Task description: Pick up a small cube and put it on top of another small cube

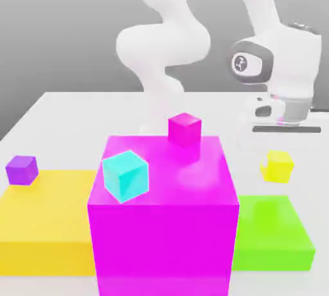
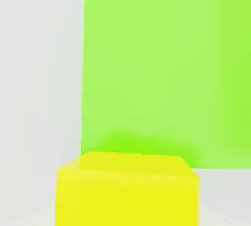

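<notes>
Yellow cube (image 1: 279, 167), one: pinched in the gripper (image 2: 126, 210), apparently for stacking; seen at twelve o'clock from the green slab (image 1: 273, 227) in the exterior view. Pink cube (image 1: 184, 130), one: ungripped, at the yellow's ten o'clock, intended as base.

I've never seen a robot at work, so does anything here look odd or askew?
Slightly: the small cyan cube sits twisted on the big magenta block, its sides out of line with the block's edges.

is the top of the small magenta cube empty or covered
empty: in the exterior view the small magenta cube shows its whole top face, nothing on it
</notes>
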Tool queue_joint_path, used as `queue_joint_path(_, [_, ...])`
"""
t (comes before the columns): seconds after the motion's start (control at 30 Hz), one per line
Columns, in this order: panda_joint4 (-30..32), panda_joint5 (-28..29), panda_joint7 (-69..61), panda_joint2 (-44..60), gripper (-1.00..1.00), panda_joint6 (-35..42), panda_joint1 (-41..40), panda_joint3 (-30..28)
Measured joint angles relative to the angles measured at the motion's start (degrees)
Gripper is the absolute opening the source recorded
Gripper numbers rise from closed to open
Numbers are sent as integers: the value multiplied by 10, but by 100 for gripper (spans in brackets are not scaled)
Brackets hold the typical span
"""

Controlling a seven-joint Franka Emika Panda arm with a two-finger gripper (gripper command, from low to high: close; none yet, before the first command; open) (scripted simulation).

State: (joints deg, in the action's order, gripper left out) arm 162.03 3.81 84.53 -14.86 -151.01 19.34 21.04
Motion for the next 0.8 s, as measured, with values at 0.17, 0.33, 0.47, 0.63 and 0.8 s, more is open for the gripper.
queue_joint_path(0.17, [-29,12,-120,-94,-100,126,-18,-57])
queue_joint_path(0.33, [-58,22,-240,-191,-100,252,-30,-117])
queue_joint_path(0.47, [-81,31,-334,-270,-100,353,-38,-166])
queue_joint_path(0.63, [-70,1,-390,-318,-100,418,-62,-241])
queue_joint_path(0.8, [4,-6,-393,-291,100,325,-72,-256])
